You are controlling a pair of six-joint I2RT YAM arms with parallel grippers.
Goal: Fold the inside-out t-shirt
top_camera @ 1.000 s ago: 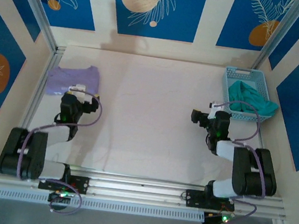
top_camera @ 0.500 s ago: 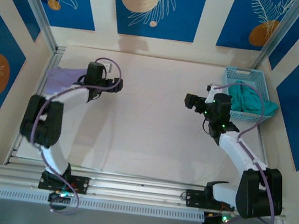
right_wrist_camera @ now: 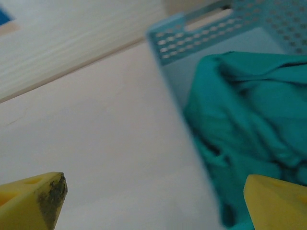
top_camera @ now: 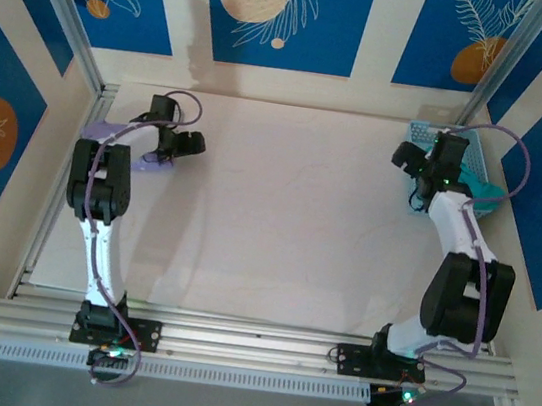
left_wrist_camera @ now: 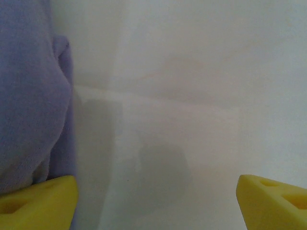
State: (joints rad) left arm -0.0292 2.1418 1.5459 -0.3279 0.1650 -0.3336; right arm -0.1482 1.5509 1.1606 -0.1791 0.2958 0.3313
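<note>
From above, the table (top_camera: 279, 214) is pale and wide. The left arm reaches to about 10 o'clock. Its left claw (top_camera: 191, 142) sits just beside the folded purple shirt (top_camera: 97, 130). The right arm reaches to about 2 o'clock. Its right claw (top_camera: 405, 159) is over the left side of the light blue basket (top_camera: 424, 132). The teal t-shirt (top_camera: 487, 192) lies bunched up in that basket and spills over its right side.

From the left wrist, the left claw (left_wrist_camera: 153, 206) is spread wide. One yellow fingertip (left_wrist_camera: 38, 203) sits at 7 o'clock and the other at 5 o'clock. Nothing is between them but bare table (left_wrist_camera: 192, 72). The purple shirt (left_wrist_camera: 29, 96) is at 9 o'clock, and the left fingertip is right at its edge.

From the right wrist, the right claw (right_wrist_camera: 153, 201) is spread wide too and pinches nothing. One yellow fingertip (right_wrist_camera: 31, 199) is over the table (right_wrist_camera: 96, 120) at 7 o'clock. The other is in front of the teal t-shirt (right_wrist_camera: 249, 110) at 5 o'clock. I cannot tell if it touches. The shirt lies crumpled inside the blue basket (right_wrist_camera: 192, 28), at 3 o'clock.
</note>
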